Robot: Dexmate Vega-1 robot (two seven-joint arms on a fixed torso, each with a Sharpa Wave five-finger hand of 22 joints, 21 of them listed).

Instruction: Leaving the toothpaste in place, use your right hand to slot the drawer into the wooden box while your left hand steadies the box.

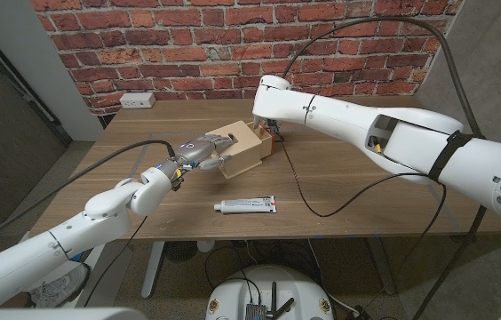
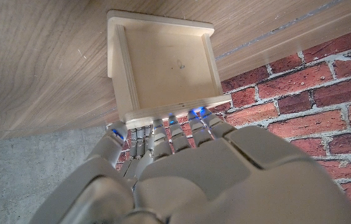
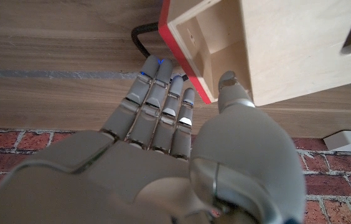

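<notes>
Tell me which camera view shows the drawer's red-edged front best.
The right wrist view: the drawer shows its red edge and open compartments close up, beside the right hand. In the head view only a small red sliver shows, to the right of the wooden box. The left wrist view shows the box's plain side, with no red edge.

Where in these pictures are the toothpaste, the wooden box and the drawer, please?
toothpaste [image 1: 246,206]: head view, middle of the white tube.
wooden box [image 1: 249,148]: head view, its top panel.
drawer [image 3: 195,45]: right wrist view, pale inner wall inside the red-edged front.
</notes>
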